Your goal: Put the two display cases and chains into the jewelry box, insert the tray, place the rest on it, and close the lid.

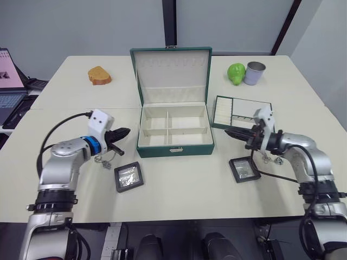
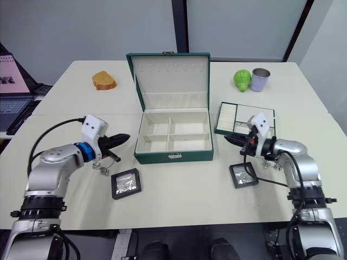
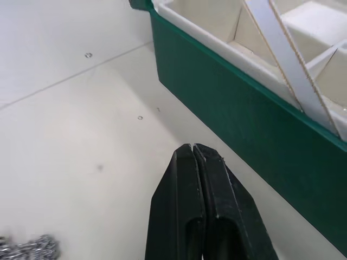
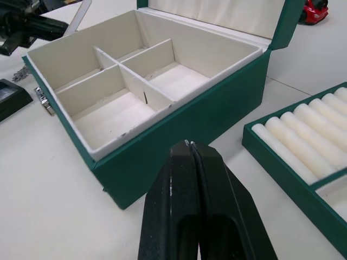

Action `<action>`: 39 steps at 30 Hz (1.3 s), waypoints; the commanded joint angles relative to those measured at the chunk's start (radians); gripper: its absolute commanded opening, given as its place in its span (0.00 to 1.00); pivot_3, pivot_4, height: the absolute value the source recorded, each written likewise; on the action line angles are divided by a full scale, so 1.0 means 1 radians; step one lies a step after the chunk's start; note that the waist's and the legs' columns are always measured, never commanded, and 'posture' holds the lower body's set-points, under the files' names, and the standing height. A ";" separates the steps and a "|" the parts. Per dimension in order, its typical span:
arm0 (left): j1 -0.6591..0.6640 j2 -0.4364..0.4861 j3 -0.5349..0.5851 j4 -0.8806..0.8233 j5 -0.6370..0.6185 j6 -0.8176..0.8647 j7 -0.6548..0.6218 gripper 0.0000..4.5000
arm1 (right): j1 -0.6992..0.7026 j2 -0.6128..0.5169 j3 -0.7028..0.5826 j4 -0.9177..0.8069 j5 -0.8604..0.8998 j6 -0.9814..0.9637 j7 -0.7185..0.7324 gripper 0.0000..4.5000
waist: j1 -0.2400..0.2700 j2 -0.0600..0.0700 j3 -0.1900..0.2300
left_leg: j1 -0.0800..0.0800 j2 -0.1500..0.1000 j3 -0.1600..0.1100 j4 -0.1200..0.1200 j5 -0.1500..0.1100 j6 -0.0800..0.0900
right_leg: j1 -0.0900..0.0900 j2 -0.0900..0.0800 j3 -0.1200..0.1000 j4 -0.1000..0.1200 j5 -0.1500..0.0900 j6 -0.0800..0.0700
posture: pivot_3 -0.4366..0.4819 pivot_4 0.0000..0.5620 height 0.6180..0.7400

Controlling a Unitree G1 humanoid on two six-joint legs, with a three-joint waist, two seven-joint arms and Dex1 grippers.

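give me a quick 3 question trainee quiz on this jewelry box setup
1. True or false: the lid of the jewelry box is shut.
2. Which tool is nearer the tray: left tool or right tool?
3. How many display cases lie on the table, and is either inside the box?

Key
1. False, it stands open.
2. The right tool.
3. Two, one display case by the left arm, another by the right; neither is inside.
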 commanded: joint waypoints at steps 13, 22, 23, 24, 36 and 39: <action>0.377 0.393 0.382 0.080 -0.121 0.010 -0.262 1.00 | 0.211 -0.440 -0.301 0.268 0.056 -0.144 0.247 0.84 | 0.005 0.001 0.001 | 0.002 0.000 0.004 -0.002 0.000 0.000 | -0.001 0.000 0.004 -0.002 0.000 0.000 | 0.48 0.27 1.00; 0.497 0.409 0.437 0.178 -0.090 -0.074 -0.260 1.00 | 0.284 -0.466 -0.323 0.370 0.040 -0.239 0.267 0.99 | 0.007 0.001 0.001 | 0.002 0.000 0.008 -0.003 -0.001 0.002 | -0.003 0.000 0.007 -0.001 0.000 0.000 | 0.48 0.27 1.00; 0.505 0.407 0.436 0.178 -0.086 -0.080 -0.257 1.00 | 0.284 -0.463 -0.319 0.372 0.037 -0.246 0.262 0.99 | 0.007 0.001 0.001 | 0.002 0.000 0.008 -0.003 -0.001 0.001 | -0.003 0.000 0.007 -0.001 0.000 0.000 | 0.48 0.27 1.00; 0.508 0.406 0.436 0.180 -0.083 -0.085 -0.252 1.00 | 0.283 -0.461 -0.316 0.376 0.034 -0.250 0.258 0.99 | 0.007 0.001 0.001 | 0.002 0.001 0.009 -0.003 -0.001 0.001 | -0.004 0.000 0.008 -0.001 0.000 0.000 | 0.48 0.27 1.00; 0.490 0.427 0.412 0.195 -0.074 -0.143 -0.275 1.00 | 0.245 -0.450 -0.299 0.414 0.024 -0.264 0.247 0.99 | 0.007 0.001 0.001 | 0.003 0.002 0.015 -0.003 0.000 0.001 | -0.006 0.000 0.011 0.000 0.000 0.000 | 0.48 0.27 1.00; 0.478 0.437 0.410 0.199 -0.074 -0.158 -0.297 1.00 | 0.228 -0.453 -0.294 0.417 0.025 -0.261 0.254 0.99 | 0.007 0.001 0.001 | 0.003 0.002 0.016 -0.003 0.000 0.001 | -0.006 0.000 0.012 0.000 0.000 0.000 | 0.48 0.27 1.00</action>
